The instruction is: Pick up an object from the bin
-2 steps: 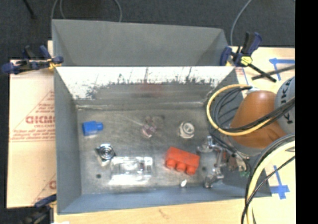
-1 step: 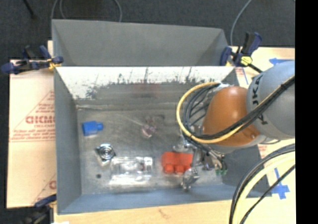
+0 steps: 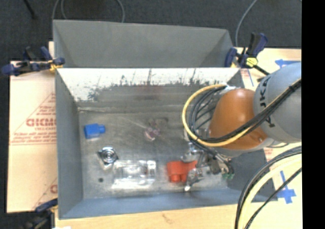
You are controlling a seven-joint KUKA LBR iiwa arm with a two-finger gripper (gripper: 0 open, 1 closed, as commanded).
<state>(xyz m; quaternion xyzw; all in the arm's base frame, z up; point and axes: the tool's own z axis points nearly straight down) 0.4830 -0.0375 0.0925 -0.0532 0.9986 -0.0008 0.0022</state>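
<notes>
The gripper (image 3: 194, 174) is seen low at the near right of the bin (image 3: 68, 121), just beside a red blocky piece (image 3: 176, 171) on its left. Whether the gripper is apart or together cannot be told. A clear plastic piece (image 3: 134, 172) is seen further left.

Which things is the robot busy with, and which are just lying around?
Job: gripper; red thing right beside it, likely its pick; grey bin.
Lying about: blue block; shiny metal piece; clear plastic piece; small pale thing mid-bin.
</notes>
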